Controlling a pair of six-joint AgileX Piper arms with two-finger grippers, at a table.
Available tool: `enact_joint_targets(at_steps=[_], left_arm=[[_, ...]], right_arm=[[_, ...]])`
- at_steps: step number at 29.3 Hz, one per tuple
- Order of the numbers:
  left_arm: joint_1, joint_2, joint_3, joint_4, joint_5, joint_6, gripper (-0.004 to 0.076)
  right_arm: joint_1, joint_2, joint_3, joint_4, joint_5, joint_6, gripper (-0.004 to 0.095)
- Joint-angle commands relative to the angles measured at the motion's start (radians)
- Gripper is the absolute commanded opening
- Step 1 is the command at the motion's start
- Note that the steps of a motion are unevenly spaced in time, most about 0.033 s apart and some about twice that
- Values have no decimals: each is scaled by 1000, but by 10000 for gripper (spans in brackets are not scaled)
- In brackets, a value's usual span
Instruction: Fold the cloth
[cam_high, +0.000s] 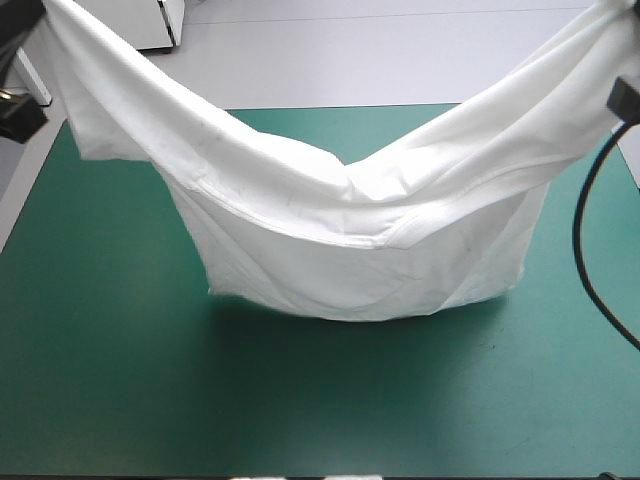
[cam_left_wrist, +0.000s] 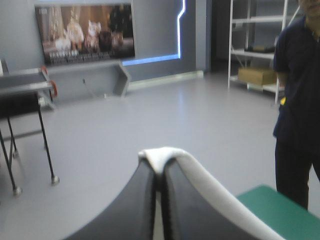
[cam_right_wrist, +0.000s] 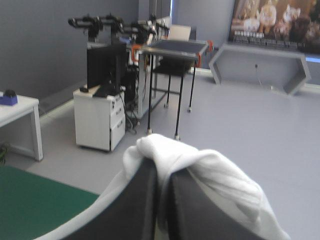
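You have the white short-sleeved T-shirt (cam_high: 350, 230) slung like a hammock over the teal-green table cover (cam_high: 100, 380). Its two ends run out at the high view's upper corners, so both grips are cut off there. At the wrists, the left gripper (cam_left_wrist: 159, 172) and the right gripper (cam_right_wrist: 162, 172) each pinch a white fold, black fingers all but closed. You cannot tell whether the sagging middle touches the cover.

We see a pale grey floor (cam_right_wrist: 260, 125) and dark grey walls (cam_right_wrist: 45, 45). A white drawer cabinet (cam_right_wrist: 97, 120) stands beside a black-legged table (cam_right_wrist: 175, 47); elsewhere, a white shelf rack (cam_left_wrist: 255, 52).
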Motion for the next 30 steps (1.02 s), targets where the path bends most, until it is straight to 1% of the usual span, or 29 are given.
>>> enact_joint_targets(at_steps=[1, 5, 8, 12, 14, 17, 21, 23, 25, 27, 30], left_arm=[[-1, -2, -115, -31, -184, 1, -22], [-1, -2, -167, -56, -258, 1, -22], [-1, -2, -174, -65, -268, 1, -22], [-1, 10, -161, -63, -237, 1, -22], [-1, 32, -149, -53, -203, 1, -22], [-1, 72, -126, -46, -130, 1, -22], [-1, 144, -67, 18, 9, -8, -22], [-1, 183, -27, 70, 48, -14, -22], [-1, 221, 19, 105, 49, -14, -22], [-1, 272, 68, 127, 27, -16, -22], [-1, 356, 118, 132, -29, -16, -22]], right_arm=[[0, 31, -162, 47, -63, -48, -14], [0, 41, -201, 61, -112, -48, -12], [0, 41, -201, 74, -114, -48, -12], [0, 54, -201, 72, -111, -43, -12], [0, 72, -191, 51, -77, -39, -12], [0, 113, -154, 0, -1, 6, -12], [0, 169, -35, -70, -3, 84, -13], [0, 204, 28, -118, -3, 107, -13], [0, 239, 95, -153, -6, 120, -17], [-8, 284, 155, -181, -25, 142, -17], [-55, 356, 211, -156, -65, 152, -17]])
